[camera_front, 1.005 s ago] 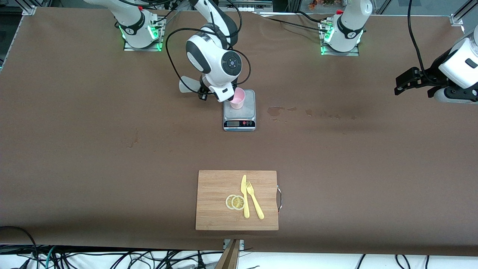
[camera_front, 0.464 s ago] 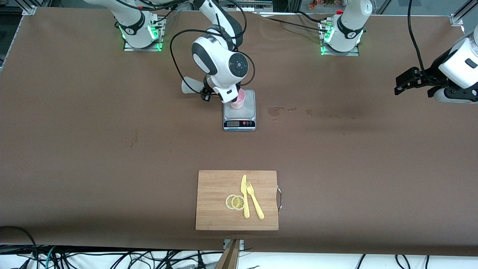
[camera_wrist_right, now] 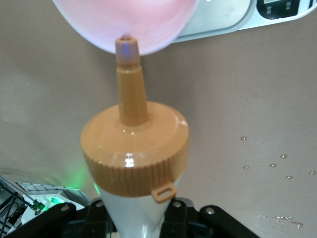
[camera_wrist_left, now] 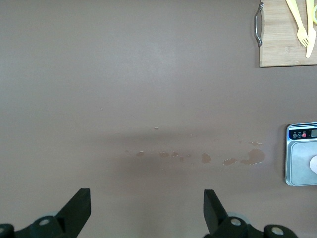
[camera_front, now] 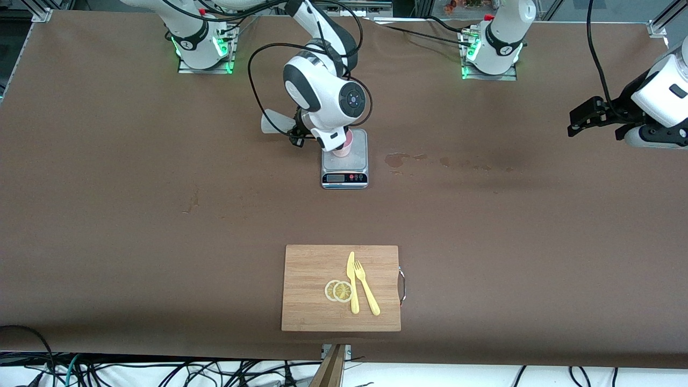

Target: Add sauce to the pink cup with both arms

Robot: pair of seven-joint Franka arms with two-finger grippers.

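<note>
My right gripper is shut on the whitish squeeze bottle, which lies tilted over toward the pink cup. The cup stands on the scale and is mostly hidden by the right wrist. In the right wrist view the fingers clamp the bottle's body below its orange cap. The nozzle tip sits at the rim of the pink cup. No sauce shows. My left gripper waits open and empty over bare table at the left arm's end, its fingers wide apart.
A wooden cutting board with lemon slices, a yellow knife and a fork lies nearer the front camera. Wet stains mark the table beside the scale, toward the left arm's end.
My right arm has moved toward the left arm's end with the bottle. Its wrist now covers more of the pink cup. The left arm has not moved.
</note>
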